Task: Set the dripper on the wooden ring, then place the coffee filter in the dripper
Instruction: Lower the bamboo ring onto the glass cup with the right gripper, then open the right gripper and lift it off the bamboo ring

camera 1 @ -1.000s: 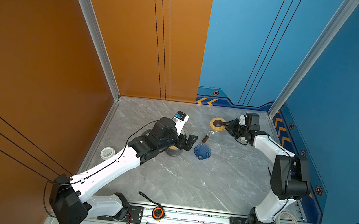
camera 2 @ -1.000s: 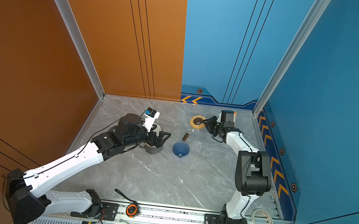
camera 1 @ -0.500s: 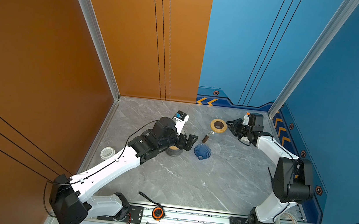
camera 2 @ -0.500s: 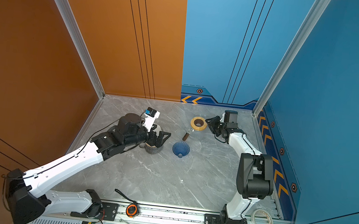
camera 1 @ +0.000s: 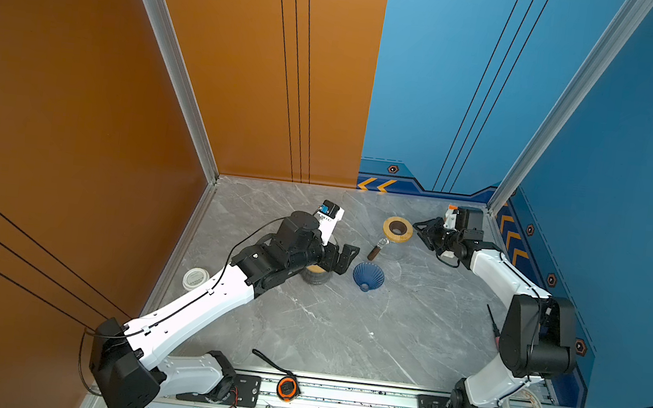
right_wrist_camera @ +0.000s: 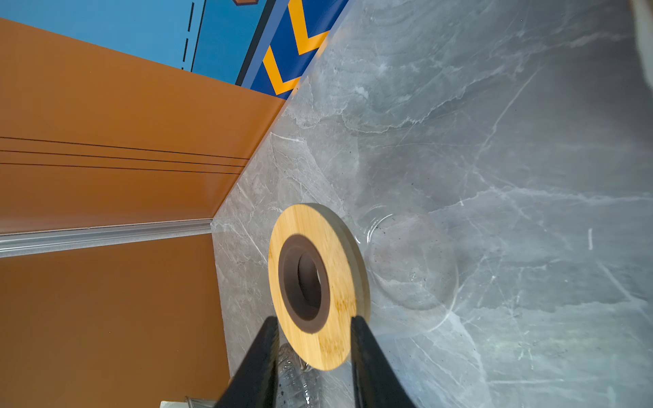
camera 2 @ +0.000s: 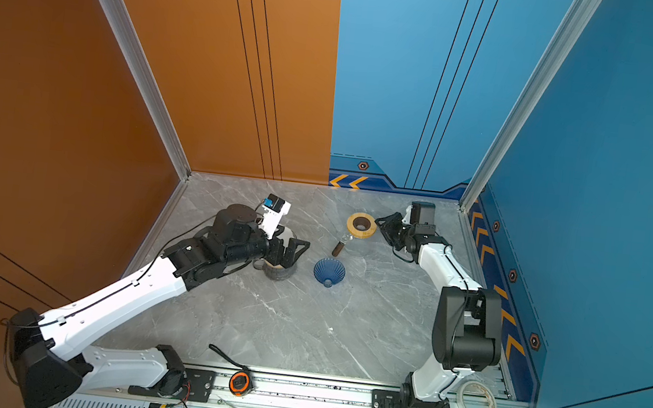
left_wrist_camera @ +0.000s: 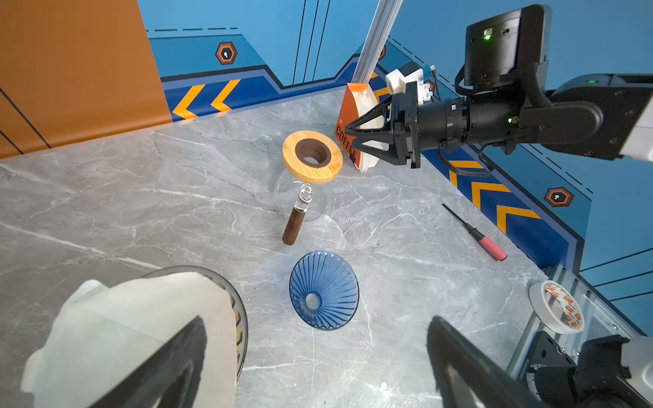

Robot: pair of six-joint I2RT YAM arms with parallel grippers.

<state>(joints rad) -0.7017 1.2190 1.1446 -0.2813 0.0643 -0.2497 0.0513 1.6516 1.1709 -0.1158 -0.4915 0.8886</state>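
Two grippers: left gripper (camera 1: pixel 344 257) spread wide, empty; right gripper (right_wrist_camera: pixel 313 323) part-open, empty, beside bamboo lid (left_wrist_camera: pixel 318 175).
Coffee filter (left_wrist_camera: pixel 141 318): in grey ribbed cup (camera 1: pixel 314 278), under left jaws.
Blue dripper (left_wrist_camera: pixel 323 289): empty, just ahead of left gripper; left arm nearer.

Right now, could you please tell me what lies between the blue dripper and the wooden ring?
A brown handle with a clear glass end lies between the blue dripper and the wooden ring; the left wrist view shows it best.
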